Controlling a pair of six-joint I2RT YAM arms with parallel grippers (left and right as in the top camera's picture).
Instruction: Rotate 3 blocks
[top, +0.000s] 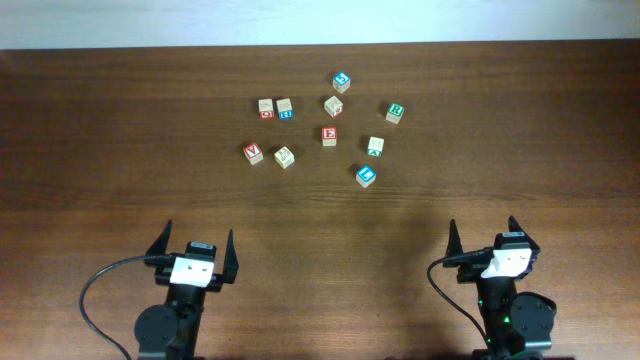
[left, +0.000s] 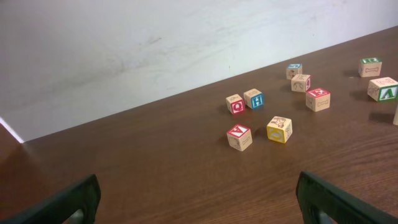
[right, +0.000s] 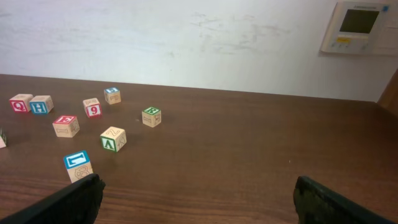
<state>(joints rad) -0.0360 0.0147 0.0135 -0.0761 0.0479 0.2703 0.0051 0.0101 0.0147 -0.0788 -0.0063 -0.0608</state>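
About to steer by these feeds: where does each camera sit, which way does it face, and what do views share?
Overhead: above the dark wooden table, looking straight down; wooden cube with a red E mid-cluster; left gripper and right gripper, both open, at the bottom edge.
Left wrist: behind the left gripper, facing across the table to the white wall; own dark fingers at bottom corners.
Right wrist: likewise, cluster to its left; own fingers at bottom corners.
Shared: all three show that cube.

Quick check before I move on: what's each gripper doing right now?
Left gripper: jaws open, holding nothing.
Right gripper: jaws open, holding nothing.
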